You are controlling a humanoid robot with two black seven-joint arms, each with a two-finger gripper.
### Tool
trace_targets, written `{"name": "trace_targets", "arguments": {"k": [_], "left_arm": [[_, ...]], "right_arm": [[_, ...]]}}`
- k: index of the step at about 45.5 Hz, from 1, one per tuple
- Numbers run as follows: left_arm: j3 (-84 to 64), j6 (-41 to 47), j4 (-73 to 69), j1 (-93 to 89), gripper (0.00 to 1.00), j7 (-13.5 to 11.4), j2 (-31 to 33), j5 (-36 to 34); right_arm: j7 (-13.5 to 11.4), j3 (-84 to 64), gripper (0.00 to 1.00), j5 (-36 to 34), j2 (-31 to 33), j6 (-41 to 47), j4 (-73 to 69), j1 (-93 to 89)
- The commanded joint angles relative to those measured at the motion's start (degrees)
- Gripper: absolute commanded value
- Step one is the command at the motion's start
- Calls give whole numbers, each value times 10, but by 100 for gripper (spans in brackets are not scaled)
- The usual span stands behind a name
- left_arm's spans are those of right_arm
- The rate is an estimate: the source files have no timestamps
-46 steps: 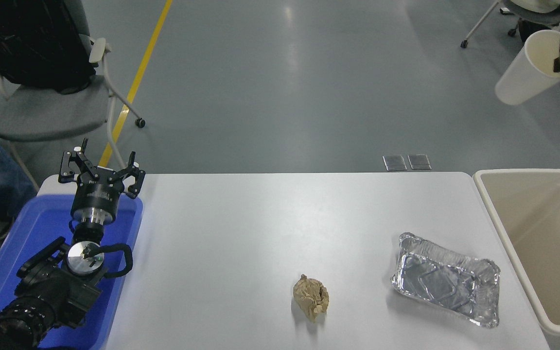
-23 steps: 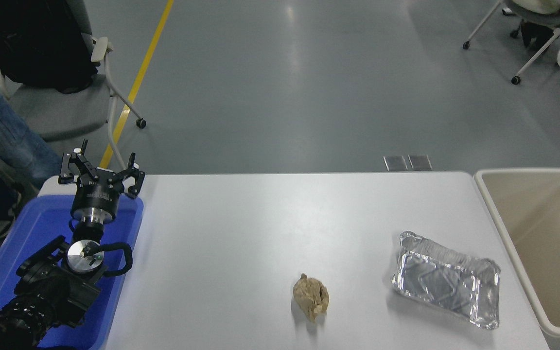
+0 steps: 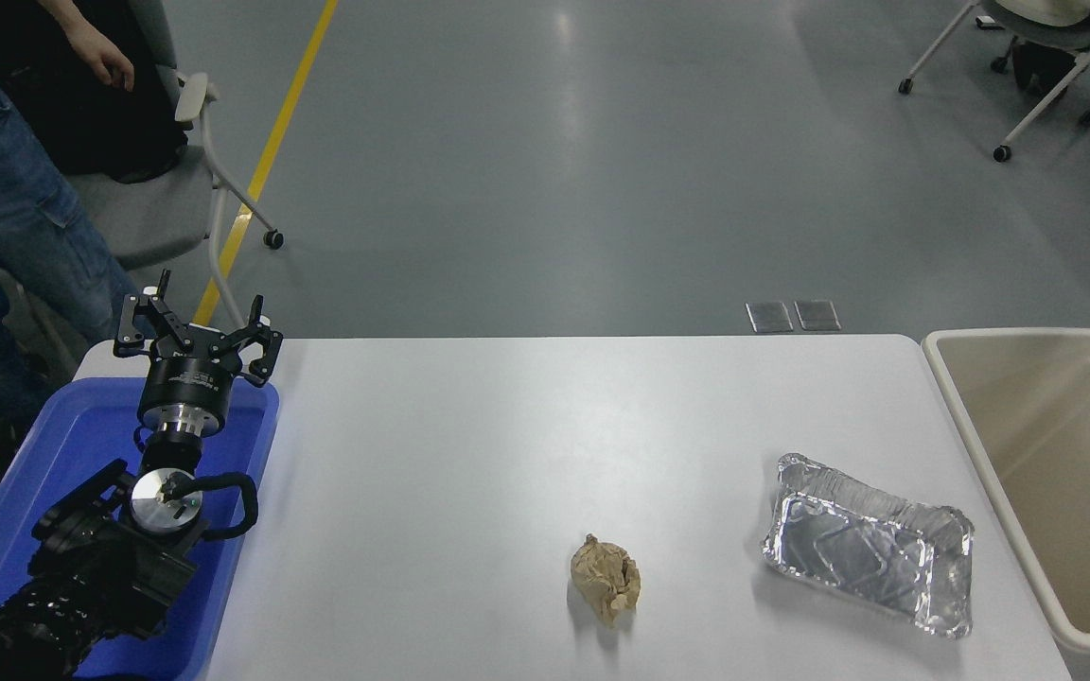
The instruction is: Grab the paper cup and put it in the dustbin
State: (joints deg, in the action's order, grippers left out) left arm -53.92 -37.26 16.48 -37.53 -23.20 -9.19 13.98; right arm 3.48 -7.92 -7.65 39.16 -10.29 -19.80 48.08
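No paper cup anywhere in view right now, and no right arm either: nothing comes in from the right edge. The dustbin [image 3: 966,430] sits at the table's right end, and the part of its interior that shows looks bare; the cup may be out of frame or down in the hidden near corner, I can't tell which. On the white table [image 3: 469,454] lie a crumpled brown paper ball [image 3: 606,578] near the front and a shiny foil tray [image 3: 869,542] just left of the bin, the two well apart. Over on the left, the left gripper [image 3: 197,326] is parked above the blue tray [image 3: 72,445], fingers spread wide, holding nothing. A person in jeans [image 3: 6,208] stands at the far left. My read: the drop isn't confirmed, so the task can't be called finished from here.
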Motion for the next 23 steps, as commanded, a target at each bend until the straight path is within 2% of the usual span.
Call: {"name": "trace_targets", "arguments": {"k": [1, 9, 23], "left_arm": [[0, 0, 0, 0, 99, 0, 0, 0], [0, 0, 0, 0, 99, 0, 0, 0], [0, 0, 0, 0, 99, 0, 0, 0]], "right_arm": [[-1, 64, 0, -9, -86, -10, 67, -87], [-1, 70, 0, -9, -122, -10, 86, -106], [-1, 70, 0, -10, -130, -11, 86, -122]]}}
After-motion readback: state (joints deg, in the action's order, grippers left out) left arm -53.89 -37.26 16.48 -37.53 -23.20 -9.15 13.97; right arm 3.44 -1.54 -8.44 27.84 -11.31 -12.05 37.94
